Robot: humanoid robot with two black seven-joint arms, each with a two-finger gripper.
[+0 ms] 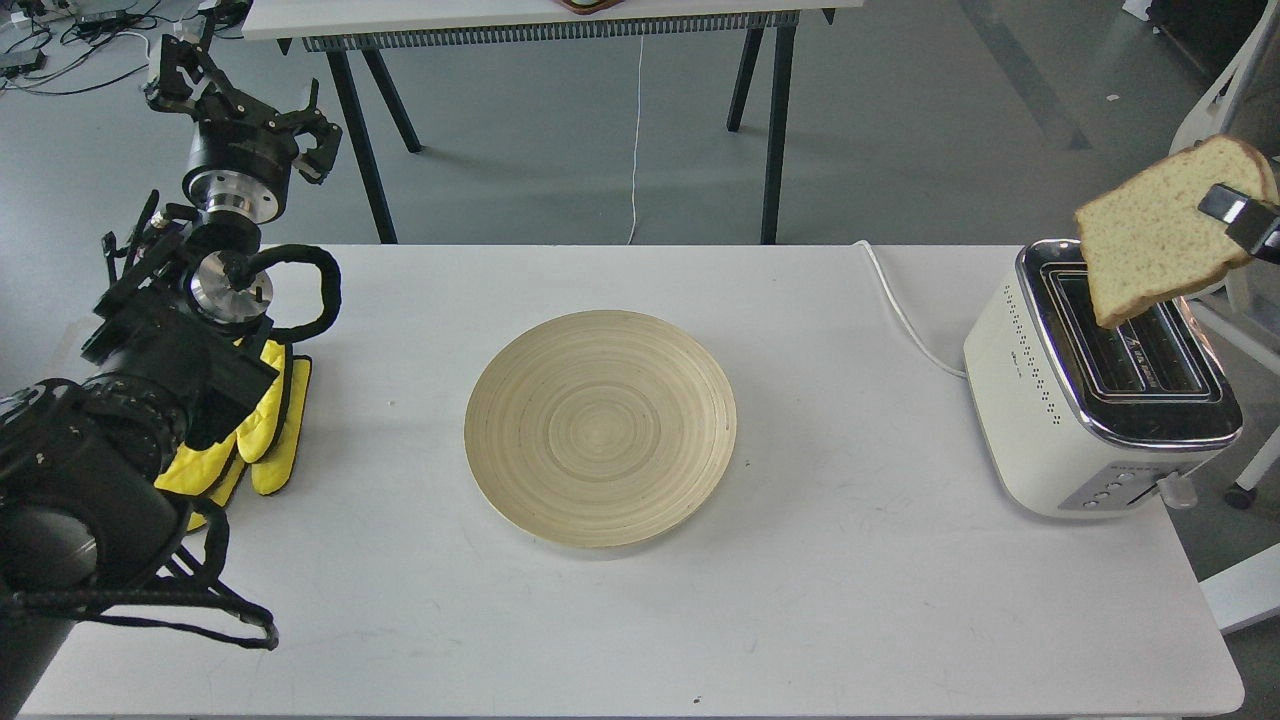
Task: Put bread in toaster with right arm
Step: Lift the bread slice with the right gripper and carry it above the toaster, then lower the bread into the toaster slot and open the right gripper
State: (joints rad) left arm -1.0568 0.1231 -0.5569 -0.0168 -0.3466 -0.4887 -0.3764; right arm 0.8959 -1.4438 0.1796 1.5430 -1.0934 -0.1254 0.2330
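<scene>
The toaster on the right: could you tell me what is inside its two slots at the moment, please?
Both slots of the toaster look empty where visible: only dark wire guides show. The bread, tilted and held by the right gripper, hangs above and covers the slots' far ends.

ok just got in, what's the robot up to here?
The right gripper, mostly out of frame at the right edge, holds a slice of bread tilted above the toaster, its lower corner at the slots but not yet in. The left gripper is raised at the table's far left, open and empty, with yellow mitts below that arm. A bamboo plate sits empty mid-table.
</scene>
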